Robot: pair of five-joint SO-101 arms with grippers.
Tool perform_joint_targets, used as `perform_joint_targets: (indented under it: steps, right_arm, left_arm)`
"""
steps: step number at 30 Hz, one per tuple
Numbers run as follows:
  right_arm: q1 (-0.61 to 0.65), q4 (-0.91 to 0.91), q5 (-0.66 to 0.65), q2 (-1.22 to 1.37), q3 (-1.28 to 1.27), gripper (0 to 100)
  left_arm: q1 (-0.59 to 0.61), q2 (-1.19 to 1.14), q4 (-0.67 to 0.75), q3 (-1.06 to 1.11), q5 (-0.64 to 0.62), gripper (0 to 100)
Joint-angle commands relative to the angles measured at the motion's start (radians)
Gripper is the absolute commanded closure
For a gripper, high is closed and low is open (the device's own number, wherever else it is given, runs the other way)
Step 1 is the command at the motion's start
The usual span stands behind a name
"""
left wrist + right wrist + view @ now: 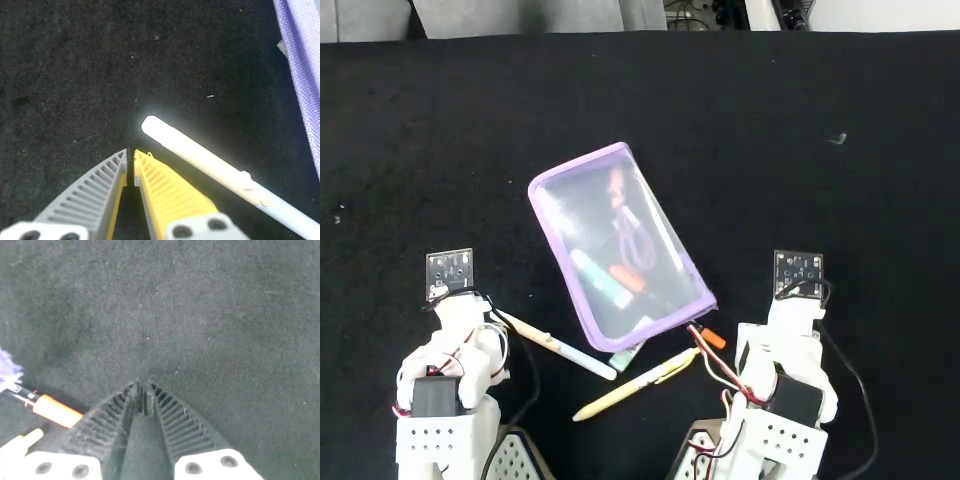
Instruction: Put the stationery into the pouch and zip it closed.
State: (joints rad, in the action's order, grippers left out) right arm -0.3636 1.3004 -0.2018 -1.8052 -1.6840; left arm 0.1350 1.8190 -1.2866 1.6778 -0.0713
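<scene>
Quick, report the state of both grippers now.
Left gripper: closed, holding nothing.
Right gripper: closed, holding nothing.

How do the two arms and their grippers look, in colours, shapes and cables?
The left arm and right arm are white plastic with black motors and red cables. Each carries a dark square board with dots. The left gripper has triangular ribbed fingers, one grey, one yellow; the right gripper has two black ones.

Black table (820, 120) bears purple pouch (576, 166), white pen (558, 346), yellow pen (635, 385), orange-capped marker (712, 338).
</scene>
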Motion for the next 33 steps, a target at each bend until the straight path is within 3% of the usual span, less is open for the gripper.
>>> perform_joint_targets:
  steps: [1,33]
  right_arm:
    - [-0.005,0.003,-0.006,-0.087,-0.001,98.6]
    - [-0.005,0.003,0.000,-0.087,-0.001,98.6]
  left_arm:
    - [0.008,0.002,0.012,0.022,0.009,97]
    - [0.008,0.002,0.012,0.022,0.009,97]
